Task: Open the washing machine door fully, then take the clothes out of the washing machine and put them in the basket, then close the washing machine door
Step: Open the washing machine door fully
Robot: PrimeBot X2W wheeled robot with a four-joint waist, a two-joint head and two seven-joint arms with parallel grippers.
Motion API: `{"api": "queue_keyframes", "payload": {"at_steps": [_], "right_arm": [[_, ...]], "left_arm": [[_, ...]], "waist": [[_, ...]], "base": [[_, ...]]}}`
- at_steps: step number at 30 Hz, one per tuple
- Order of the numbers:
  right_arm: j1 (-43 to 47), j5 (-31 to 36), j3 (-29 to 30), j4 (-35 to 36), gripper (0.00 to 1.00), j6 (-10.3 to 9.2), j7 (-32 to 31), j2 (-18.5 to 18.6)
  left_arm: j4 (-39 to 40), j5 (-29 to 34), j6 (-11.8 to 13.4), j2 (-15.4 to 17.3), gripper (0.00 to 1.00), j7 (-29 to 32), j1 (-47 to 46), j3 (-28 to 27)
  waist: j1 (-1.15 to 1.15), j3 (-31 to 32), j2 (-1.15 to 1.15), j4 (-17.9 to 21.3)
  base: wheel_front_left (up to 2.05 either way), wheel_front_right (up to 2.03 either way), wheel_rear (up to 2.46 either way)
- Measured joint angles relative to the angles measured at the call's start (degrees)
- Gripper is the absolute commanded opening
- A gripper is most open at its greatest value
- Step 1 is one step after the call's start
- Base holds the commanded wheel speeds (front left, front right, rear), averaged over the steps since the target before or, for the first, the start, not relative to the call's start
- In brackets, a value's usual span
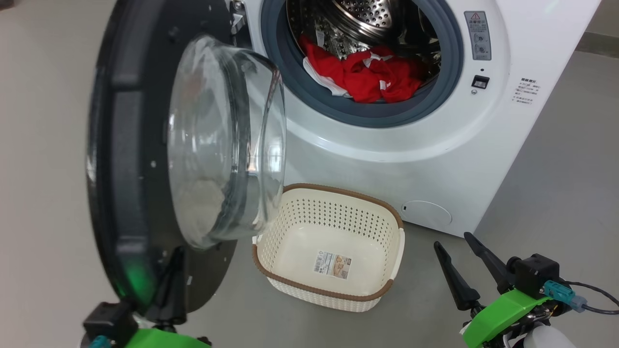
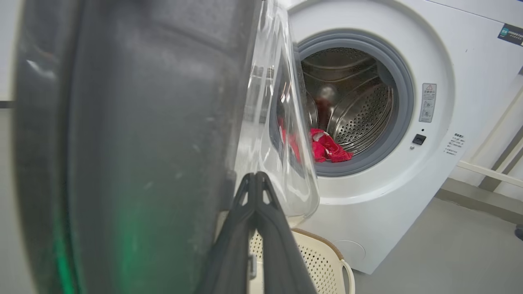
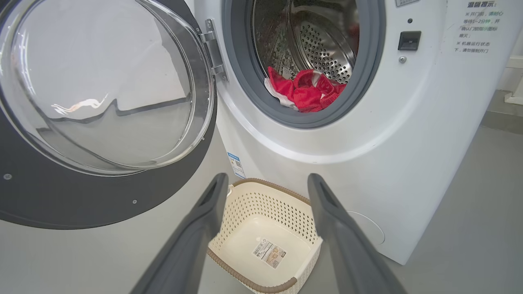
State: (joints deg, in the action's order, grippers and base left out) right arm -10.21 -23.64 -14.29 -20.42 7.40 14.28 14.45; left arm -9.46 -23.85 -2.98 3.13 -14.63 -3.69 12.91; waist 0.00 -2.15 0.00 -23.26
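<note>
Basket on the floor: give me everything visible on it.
The cream-white perforated plastic rectangular basket has a brown woven-look rim, side handles and a paper label on its bottom. Otherwise empty. It stands upright on the grey floor before the white washing machine, below the open black-rimmed glass door. Only the floor visibly touches it.

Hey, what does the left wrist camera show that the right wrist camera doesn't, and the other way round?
Left wrist view: the left gripper, its fingers shut together, close beside the black rim of the washing machine door.
Right wrist view: the right gripper, open and pointing toward the basket, plus the door hinge and the paper label on the basket's floor.
Both: the red clothes lying inside the washing machine, the open door and the basket.
</note>
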Motion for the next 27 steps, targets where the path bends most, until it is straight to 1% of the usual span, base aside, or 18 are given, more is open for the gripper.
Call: {"api": "queue_keyframes", "payload": {"at_steps": [5, 8, 19, 27], "right_arm": [[0.0, 0.0, -0.1, 0.0, 1.00, 0.00, 0.0, 0.2], [-0.1, -0.1, -0.1, 0.0, 1.00, 0.00, 0.0, 0.4], [-0.7, -0.1, -1.3, 0.0, 1.00, 0.00, 0.0, 1.8], [-2.6, -0.2, -1.6, 0.0, 1.00, 0.00, 0.0, 2.8]], "left_arm": [[-1.0, 0.9, 1.3, 0.9, 0.00, 0.0, -0.2, -4.4], [-2.7, 2.4, 1.4, 2.0, 0.00, 0.0, -1.1, -7.2], [-10.5, 5.1, 1.5, 4.5, 0.00, 0.0, -8.0, -17.5], [-15.9, 7.3, 1.2, 6.0, 0.00, 0.0, -13.3, -23.1]], "waist": [[0.00, -0.4, 0.00, 0.0], [0.00, -0.9, 0.00, 0.1], [0.00, -2.8, 0.00, 1.0], [0.00, -4.2, 0.00, 1.8]], "base": [[0.00, 0.00, 0.00], [0.00, 0.00, 0.00], [0.00, 0.00, 0.00], [0.00, 0.00, 0.00]]}}
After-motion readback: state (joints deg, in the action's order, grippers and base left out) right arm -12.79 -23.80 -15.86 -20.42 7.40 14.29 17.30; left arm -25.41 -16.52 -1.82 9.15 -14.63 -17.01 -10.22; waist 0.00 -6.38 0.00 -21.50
